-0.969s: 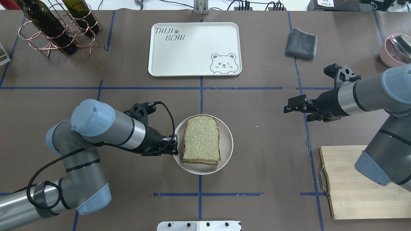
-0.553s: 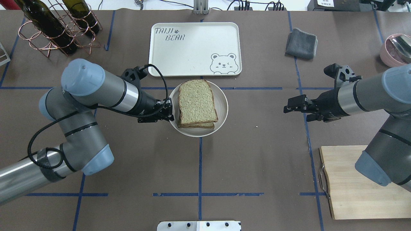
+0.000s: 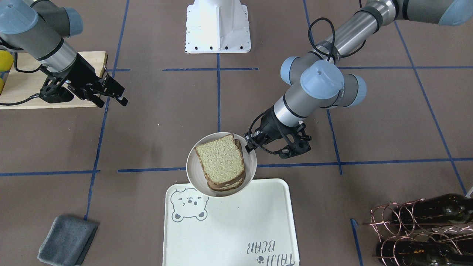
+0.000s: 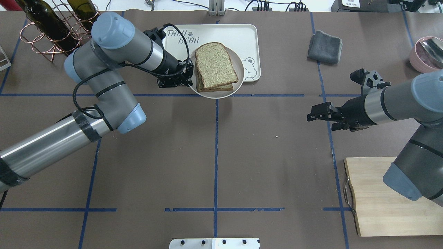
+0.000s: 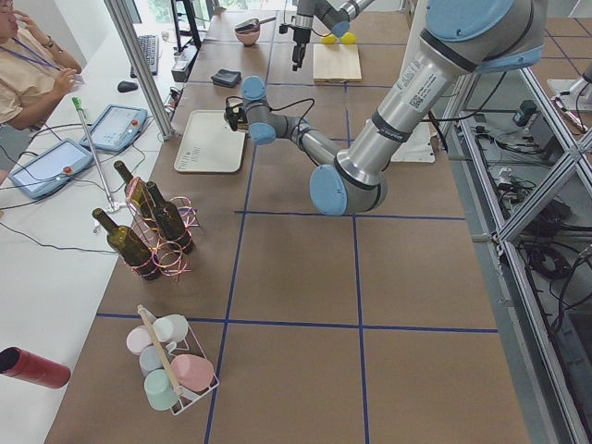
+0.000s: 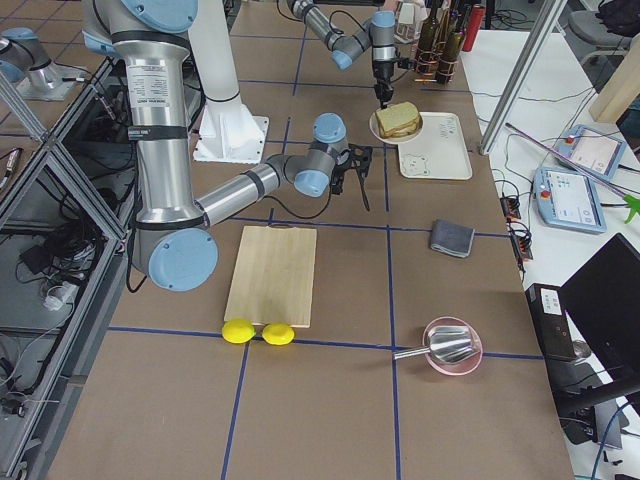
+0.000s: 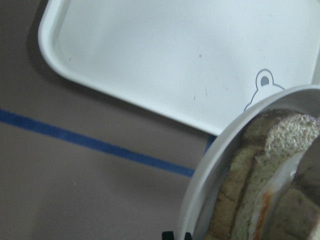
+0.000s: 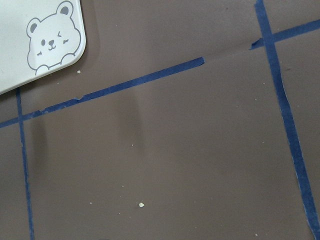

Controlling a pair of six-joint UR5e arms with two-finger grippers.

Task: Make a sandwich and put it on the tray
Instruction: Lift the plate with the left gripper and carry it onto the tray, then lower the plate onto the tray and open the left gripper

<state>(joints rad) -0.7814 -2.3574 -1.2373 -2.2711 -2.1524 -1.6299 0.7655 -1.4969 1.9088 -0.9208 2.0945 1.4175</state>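
Observation:
The sandwich [image 4: 215, 65] is two tan bread slices with dark crust, stacked on a small round white plate [image 4: 238, 81]. The left wrist view shows white egg with orange between the slices [image 7: 260, 210]. My left gripper [image 4: 188, 74] is shut on the plate's left rim. It holds the plate over the near edge of the cream bear tray [image 4: 242, 33], which also shows in the front view [image 3: 229, 221]. The plate [image 3: 190, 162] overlaps the tray's edge there. My right gripper [image 4: 311, 116] is open and empty, far to the right above the table.
A copper wine rack with bottles [image 4: 59, 31] stands left of the tray. A grey cloth [image 4: 325, 46] lies right of it. A pink bowl [image 4: 427, 53] sits at the far right. A wooden cutting board [image 4: 377, 197] lies near right, with two lemons [image 6: 258, 332] beside it.
My left arm has carried the plate with the sandwich away from the robot, from the table's middle to over the tray's near edge. The right arm has not moved.

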